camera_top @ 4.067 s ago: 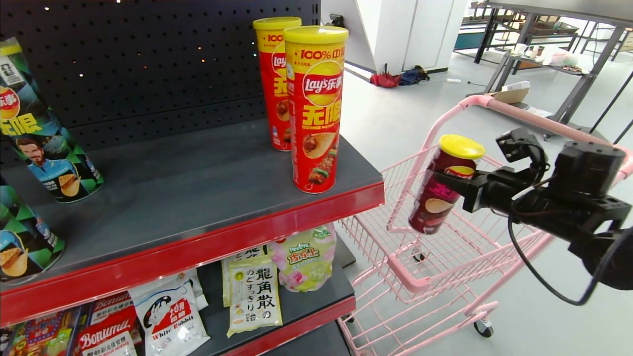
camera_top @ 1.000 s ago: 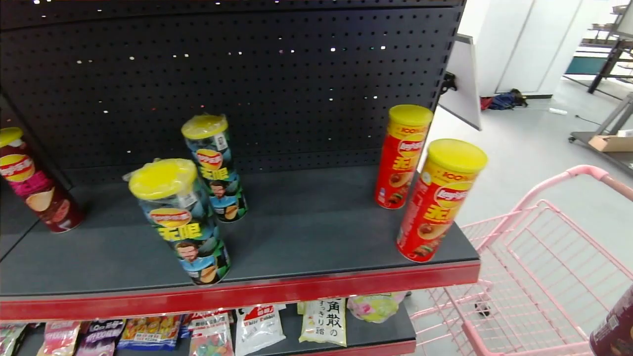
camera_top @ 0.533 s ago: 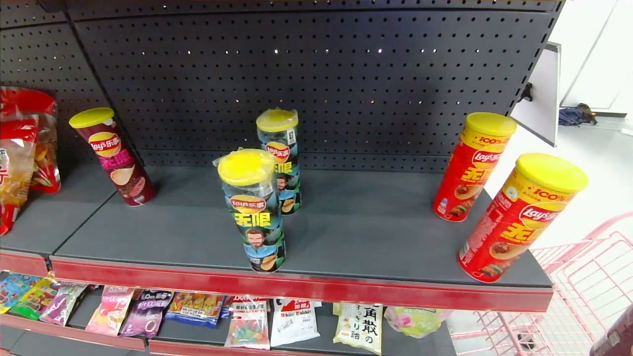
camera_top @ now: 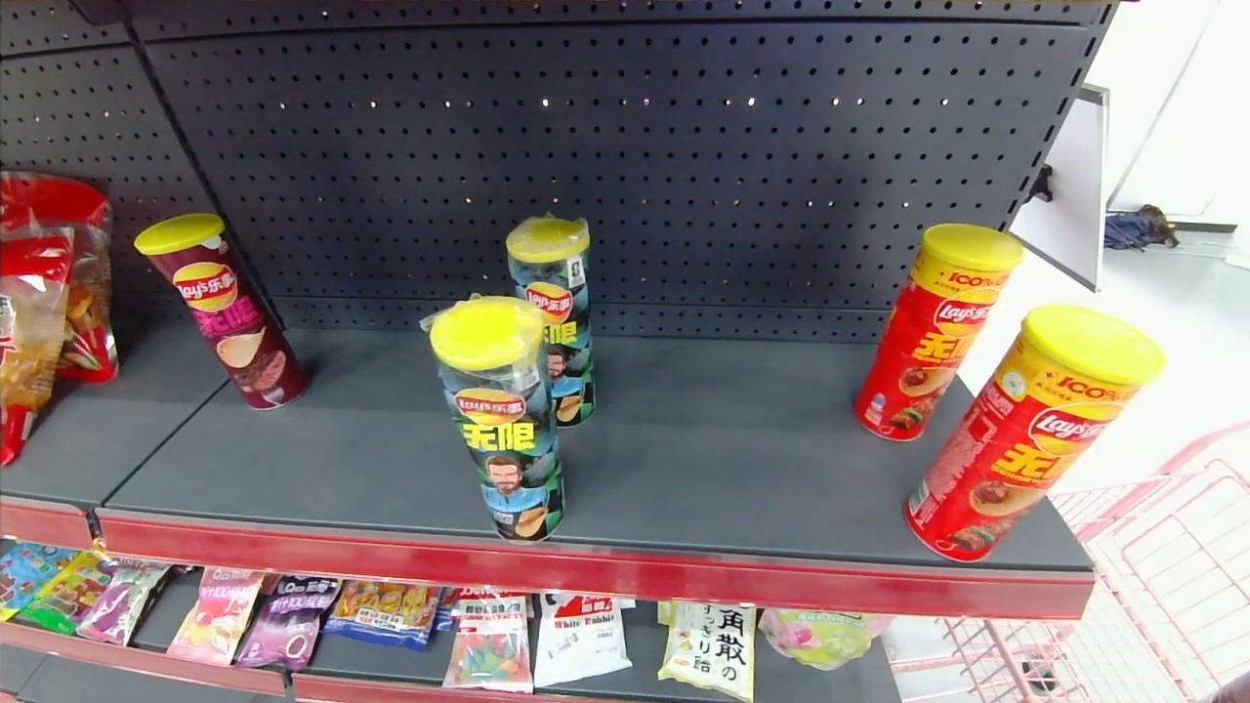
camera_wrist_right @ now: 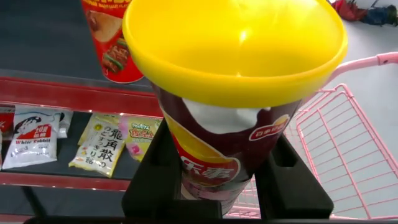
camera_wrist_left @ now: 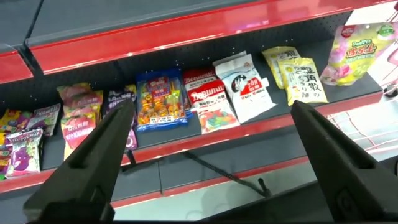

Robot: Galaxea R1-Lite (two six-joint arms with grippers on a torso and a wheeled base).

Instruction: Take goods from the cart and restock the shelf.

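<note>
My right gripper (camera_wrist_right: 221,186) is shut on a maroon chip can (camera_wrist_right: 233,68) with a yellow lid, held upright in front of the shelf's red front edge (camera_wrist_right: 56,93). The pink cart (camera_wrist_right: 351,146) is beside and below it. On the upper shelf (camera_top: 684,459) stand another maroon can (camera_top: 220,312) at the left, two green-blue cans (camera_top: 498,420) in the middle and two red cans (camera_top: 1035,434) at the right end. My left gripper (camera_wrist_left: 211,106) hangs open and empty in front of the lower shelf.
Snack bags (camera_wrist_left: 236,87) lie in a row on the lower shelf (camera_wrist_left: 205,140). Red bagged goods (camera_top: 39,293) stand at the upper shelf's far left. Bare shelf surface lies between the can groups. The cart's rim (camera_top: 1162,547) shows at the lower right.
The head camera has swung from the cart to the shelf front, then nearly settled. The held maroon can has slid almost out of the head view's lower right corner.
</note>
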